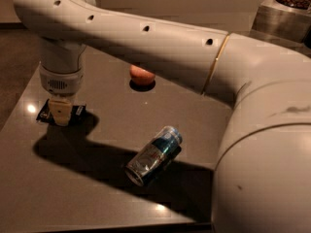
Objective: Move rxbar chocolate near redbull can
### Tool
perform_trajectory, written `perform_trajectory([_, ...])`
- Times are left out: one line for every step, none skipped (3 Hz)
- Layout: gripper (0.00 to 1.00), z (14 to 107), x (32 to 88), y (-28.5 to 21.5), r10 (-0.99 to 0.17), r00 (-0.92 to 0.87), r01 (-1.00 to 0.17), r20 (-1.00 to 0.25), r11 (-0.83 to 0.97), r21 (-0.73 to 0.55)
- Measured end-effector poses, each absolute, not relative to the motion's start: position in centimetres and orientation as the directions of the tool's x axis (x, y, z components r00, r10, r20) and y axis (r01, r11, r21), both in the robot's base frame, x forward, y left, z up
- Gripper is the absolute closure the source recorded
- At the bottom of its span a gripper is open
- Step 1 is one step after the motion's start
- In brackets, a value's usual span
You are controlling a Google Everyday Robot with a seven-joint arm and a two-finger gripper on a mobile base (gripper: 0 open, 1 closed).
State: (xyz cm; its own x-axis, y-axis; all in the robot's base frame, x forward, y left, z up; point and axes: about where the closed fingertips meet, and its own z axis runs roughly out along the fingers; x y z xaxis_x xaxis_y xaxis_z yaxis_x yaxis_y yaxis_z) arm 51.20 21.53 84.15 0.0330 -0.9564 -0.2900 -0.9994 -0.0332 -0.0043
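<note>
In the camera view, the gripper [61, 114] hangs straight down from the arm [146, 42] at the left side of the dark table [73, 198], its tip right at the rxbar chocolate [77, 111]. The black wrapper lies flat on the tabletop and shows on both sides of the tip. Whether the gripper is spread or closed, and whether it has hold of the bar at all, cannot be told from this angle. The redbull can [154, 155] lies on its side nearer the middle of the table, well apart from the bar, with open tabletop between them. An apple [141, 74] sits farther back, partly hidden under the arm. Judged from this layout, the task is at its early part. The bar is not yet near the can, so securing it, carrying it rightward and setting it down just beside the can all appear to remain.
</note>
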Motion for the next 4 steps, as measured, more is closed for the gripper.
perform_trajectory([0.95, 86.1, 52.2, 18.7, -0.955, -0.008, -1.000, -0.297, 0.015, -0.024])
perform_trajectory([1.00, 88.9, 53.2, 12.7, -0.945, -0.094, -0.992, -0.315, 0.116, -0.053])
perform_trajectory([1.00, 90.0, 53.5, 8.7, -0.934, -0.152, -0.981, -0.325, 0.181, -0.061])
perform_trajectory([1.00, 90.4, 53.3, 4.4, -0.921, -0.213, -0.968, -0.325, 0.245, -0.061])
